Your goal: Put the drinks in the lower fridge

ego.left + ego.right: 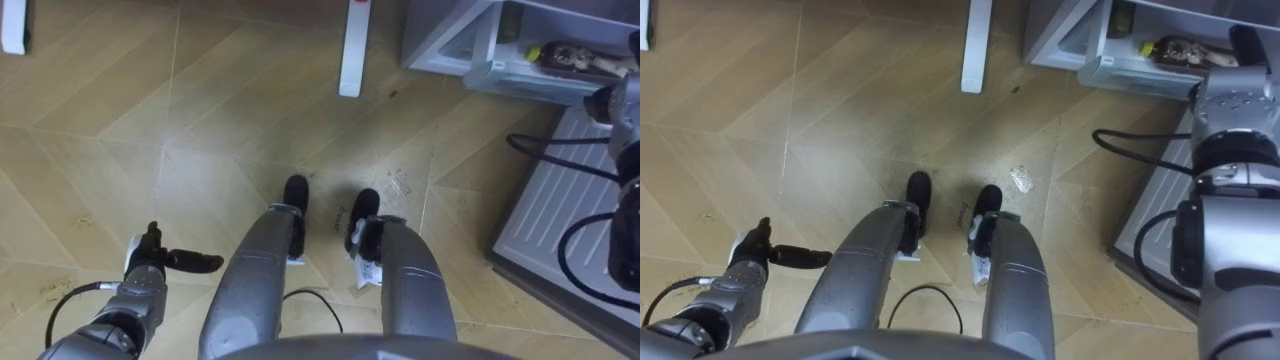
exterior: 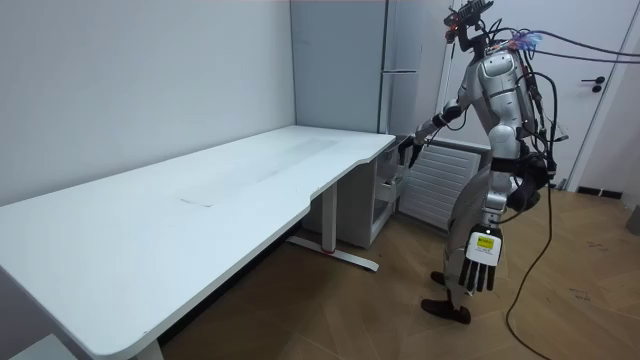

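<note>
left eye view: a drink bottle [image 1: 565,57] lies on its side in the open fridge compartment [image 1: 480,72] at the upper right of the frame, its long axis running across the picture, yellow cap to the left. the right arm climbs the right edge toward it, beside the swung-out fridge door [image 1: 560,210]. the left hand [image 1: 150,268] sits at the lower left, well apart from the bottle, fingers released and holding nothing. right eye view: the same lay, with the bottle just up and left of the right forearm's upper end. room view: the right hand [image 2: 410,150] is held out past the table [image 2: 250,170] corner toward the fridge compartment, and i cannot tell whether it is clenched or loose. the right arm is plainly the nearer one, so any further move at the compartment looks to be its job.
</note>
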`<state>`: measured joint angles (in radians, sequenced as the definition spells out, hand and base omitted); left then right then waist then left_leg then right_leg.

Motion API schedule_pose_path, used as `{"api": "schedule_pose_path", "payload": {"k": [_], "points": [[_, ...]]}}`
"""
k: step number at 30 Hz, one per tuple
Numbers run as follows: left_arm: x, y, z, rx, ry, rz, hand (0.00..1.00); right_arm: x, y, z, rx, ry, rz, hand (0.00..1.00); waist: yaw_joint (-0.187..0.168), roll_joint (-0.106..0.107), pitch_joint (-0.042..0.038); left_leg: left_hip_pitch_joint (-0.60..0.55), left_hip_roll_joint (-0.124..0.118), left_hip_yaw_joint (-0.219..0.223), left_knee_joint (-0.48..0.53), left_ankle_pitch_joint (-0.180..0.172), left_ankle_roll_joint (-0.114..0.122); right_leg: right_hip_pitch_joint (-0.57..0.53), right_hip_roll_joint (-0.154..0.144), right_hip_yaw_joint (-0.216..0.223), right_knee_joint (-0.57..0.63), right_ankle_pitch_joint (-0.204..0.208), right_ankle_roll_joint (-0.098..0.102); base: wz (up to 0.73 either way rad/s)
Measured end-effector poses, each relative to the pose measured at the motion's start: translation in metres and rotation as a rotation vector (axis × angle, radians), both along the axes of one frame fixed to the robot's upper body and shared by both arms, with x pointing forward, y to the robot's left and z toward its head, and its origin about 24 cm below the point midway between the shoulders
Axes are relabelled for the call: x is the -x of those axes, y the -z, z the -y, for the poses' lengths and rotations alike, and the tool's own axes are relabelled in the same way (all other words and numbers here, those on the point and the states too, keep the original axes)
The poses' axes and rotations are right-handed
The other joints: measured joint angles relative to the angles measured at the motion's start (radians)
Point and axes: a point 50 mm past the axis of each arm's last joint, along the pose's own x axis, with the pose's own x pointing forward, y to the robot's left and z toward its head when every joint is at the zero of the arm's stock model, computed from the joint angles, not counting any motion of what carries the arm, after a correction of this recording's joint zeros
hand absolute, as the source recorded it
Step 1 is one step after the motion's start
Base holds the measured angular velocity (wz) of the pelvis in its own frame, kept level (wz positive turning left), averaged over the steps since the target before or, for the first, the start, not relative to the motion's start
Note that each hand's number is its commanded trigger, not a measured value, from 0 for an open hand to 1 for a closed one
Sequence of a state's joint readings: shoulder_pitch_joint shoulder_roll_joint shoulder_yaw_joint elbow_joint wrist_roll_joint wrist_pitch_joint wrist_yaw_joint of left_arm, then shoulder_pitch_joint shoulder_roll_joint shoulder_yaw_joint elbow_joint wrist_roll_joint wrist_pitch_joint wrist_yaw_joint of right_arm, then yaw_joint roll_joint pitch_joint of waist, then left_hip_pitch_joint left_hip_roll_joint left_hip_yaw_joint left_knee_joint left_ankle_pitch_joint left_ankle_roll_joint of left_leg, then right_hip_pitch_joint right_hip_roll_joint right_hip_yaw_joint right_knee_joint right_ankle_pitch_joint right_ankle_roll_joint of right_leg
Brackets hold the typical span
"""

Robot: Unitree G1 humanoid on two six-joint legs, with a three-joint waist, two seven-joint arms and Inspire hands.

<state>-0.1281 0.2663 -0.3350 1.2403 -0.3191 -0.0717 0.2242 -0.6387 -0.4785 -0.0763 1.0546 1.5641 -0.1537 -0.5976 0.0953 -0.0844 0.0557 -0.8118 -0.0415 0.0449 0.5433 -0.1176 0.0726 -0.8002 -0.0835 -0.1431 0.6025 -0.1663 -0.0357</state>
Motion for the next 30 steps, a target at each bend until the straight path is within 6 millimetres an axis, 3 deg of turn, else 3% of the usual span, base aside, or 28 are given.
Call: {"api": "schedule_pose_path", "payload": {"k": [3, 4, 11, 16, 30], "points": [[0.009, 0.003, -0.001, 0.002, -0.005, -0.033, 0.0, 0.013, 0.016, 0.003, 0.02, -0.013, -0.031, 0.0, 0.004, 0.0, -0.0117, 0.027, 0.003, -0.005, -0.018, 0.0, 0.0, 0.037, 0.003, -0.011, -0.031, 0.007, 0.001, -0.01], [0.011, 0.004, -0.001, 0.006, -0.006, -0.045, 0.0, 0.016, 0.019, 0.004, 0.024, -0.015, -0.034, 0.0, 0.003, 0.0, -0.0121, 0.036, 0.004, -0.005, -0.027, 0.001, 0.0, 0.046, 0.004, -0.012, -0.043, 0.012, 0.002, -0.05], [0.013, 0.005, 0.0, 0.033, 0.002, -0.068, 0.0, 0.023, 0.027, 0.006, 0.045, -0.044, -0.016, 0.0, 0.007, 0.0, -0.012, 0.04, 0.006, -0.008, -0.043, 0.011, 0.002, 0.055, 0.012, -0.01, -0.069, 0.027, 0.006, 0.0], [0.013, 0.006, 0.001, 0.058, -0.016, -0.063, 0.0, 0.04, 0.046, 0.009, 0.047, -0.046, -0.062, 0.0, 0.014, 0.0, -0.0109, 0.04, 0.004, -0.025, -0.042, 0.011, -0.002, 0.063, 0.013, -0.022, -0.074, 0.021, 0.004, 0.08], [0.013, 0.007, 0.005, 0.08, -0.018, -0.057, 0.0, 0.046, 0.058, 0.004, 0.024, -0.043, -0.096, 0.0, 0.025, 0.012, -0.0027, 0.032, -0.002, -0.03, -0.054, 0.007, -0.004, 0.05, 0.01, -0.022, -0.074, 0.01, 0.004, 0.0]]}}
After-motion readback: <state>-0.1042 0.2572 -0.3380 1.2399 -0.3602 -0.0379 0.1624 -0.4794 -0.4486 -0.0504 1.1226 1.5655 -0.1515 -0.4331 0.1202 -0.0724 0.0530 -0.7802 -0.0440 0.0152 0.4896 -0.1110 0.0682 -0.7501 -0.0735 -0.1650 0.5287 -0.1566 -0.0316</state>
